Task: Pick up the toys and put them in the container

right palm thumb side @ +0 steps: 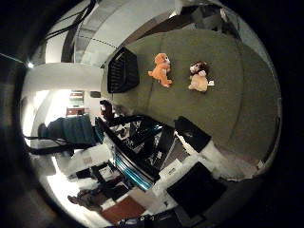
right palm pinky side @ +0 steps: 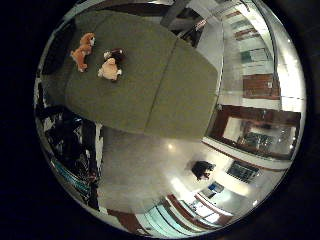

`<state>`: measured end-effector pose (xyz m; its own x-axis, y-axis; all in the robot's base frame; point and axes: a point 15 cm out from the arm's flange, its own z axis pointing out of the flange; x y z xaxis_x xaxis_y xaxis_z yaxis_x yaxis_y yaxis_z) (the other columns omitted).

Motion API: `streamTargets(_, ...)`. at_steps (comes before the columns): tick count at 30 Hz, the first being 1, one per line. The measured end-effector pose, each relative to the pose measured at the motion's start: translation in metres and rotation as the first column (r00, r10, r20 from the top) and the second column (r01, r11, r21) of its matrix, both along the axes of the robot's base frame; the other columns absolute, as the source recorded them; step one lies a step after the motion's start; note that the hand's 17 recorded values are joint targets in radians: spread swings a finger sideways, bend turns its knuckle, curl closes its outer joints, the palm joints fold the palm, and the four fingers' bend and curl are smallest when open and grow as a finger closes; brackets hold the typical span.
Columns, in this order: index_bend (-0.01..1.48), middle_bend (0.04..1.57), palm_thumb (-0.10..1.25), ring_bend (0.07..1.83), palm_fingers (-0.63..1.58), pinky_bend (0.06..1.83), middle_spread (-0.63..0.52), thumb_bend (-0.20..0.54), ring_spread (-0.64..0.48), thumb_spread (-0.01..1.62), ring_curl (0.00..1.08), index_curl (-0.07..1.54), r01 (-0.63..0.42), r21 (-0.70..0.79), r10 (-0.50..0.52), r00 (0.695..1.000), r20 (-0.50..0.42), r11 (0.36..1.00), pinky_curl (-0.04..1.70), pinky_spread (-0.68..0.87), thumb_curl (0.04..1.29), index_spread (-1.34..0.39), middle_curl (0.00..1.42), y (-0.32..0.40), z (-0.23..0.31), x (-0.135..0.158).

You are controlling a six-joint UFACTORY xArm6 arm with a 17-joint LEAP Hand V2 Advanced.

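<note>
On the green table (right palm thumb side: 228, 109) lie two soft toys, near each other but apart: an orange plush dog (right palm thumb side: 161, 69) and a cream plush lion (right palm thumb side: 198, 77) with a dark mane. A black slatted container (right palm thumb side: 122, 70) stands at the table's edge, just beside the orange dog.

Office or lobby interior, glass partitions (right palm pinky side: 250, 85), polished floor (right palm pinky side: 150, 165), green-covered table (right palm pinky side: 150, 85)

Two toys, a dog (right palm thumb side: 161, 69) and a lion (right palm thumb side: 199, 77), lie near each other on the table (right palm thumb side: 228, 109), the container (right palm thumb side: 122, 70) seemingly at its edge.
</note>
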<state>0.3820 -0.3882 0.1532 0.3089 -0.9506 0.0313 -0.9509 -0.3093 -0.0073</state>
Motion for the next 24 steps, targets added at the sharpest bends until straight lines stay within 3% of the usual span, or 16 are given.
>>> streamTargets(11,0.19,0.18,0.68,0.19,0.14,0.29,0.00,-0.028,0.15,1.10,0.21,0.37,0.006,0.029,-0.006,1.000,-0.025,1.000,0.19,0.31,0.36,-0.39,0.29,0.013,-0.024,0.006)
streamTargets(19,0.17,0.19,0.59,0.20,0.16,0.31,0.00,-0.027,0.16,1.11,0.23,0.34,0.088,0.040,-0.087,0.996,-0.025,0.995,0.19,0.32,0.33,-0.37,0.30,0.017,-0.056,0.017)
streamTargets(24,0.17,0.19,0.55,0.22,0.19,0.35,0.01,-0.024,0.16,1.10,0.24,0.33,0.207,0.046,-0.206,0.978,-0.034,0.977,0.19,0.33,0.31,-0.31,0.30,0.018,-0.072,0.019)
